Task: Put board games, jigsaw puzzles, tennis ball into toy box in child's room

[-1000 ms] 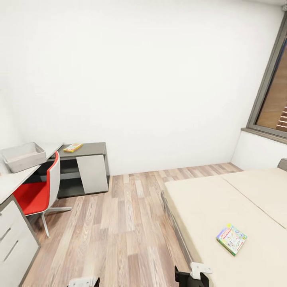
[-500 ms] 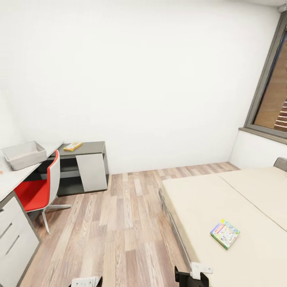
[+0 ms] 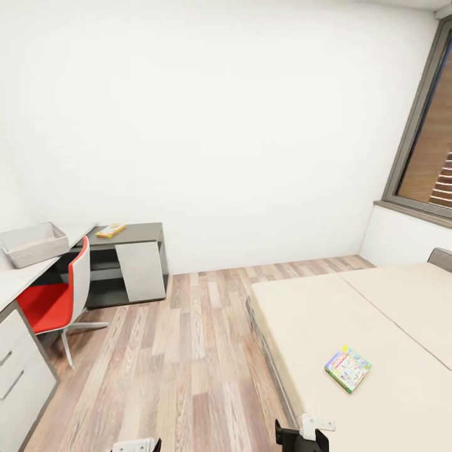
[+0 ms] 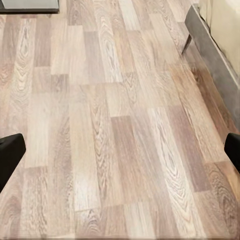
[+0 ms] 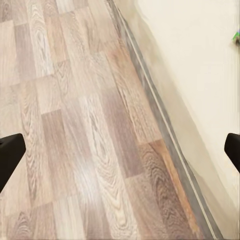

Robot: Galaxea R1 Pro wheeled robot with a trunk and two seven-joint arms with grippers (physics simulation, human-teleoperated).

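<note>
I judge the task barely begun. One board game (image 3: 348, 368) lies on the bed (image 3: 389, 314) at lower right; a yellow toy (image 3: 111, 230) sits on the worktop (image 3: 135, 233) at middle left, near the toy box (image 3: 32, 243). My left gripper (image 4: 120, 152) and right gripper (image 5: 120, 152) both hang spread wide, empty, over the floor (image 3: 188, 351).

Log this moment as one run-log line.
phase: in transit | board game on bed | toy box on table | left gripper open, empty | right gripper open, empty

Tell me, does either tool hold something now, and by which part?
Nothing is held: the left tool and right tool are open over bare floor.
</note>
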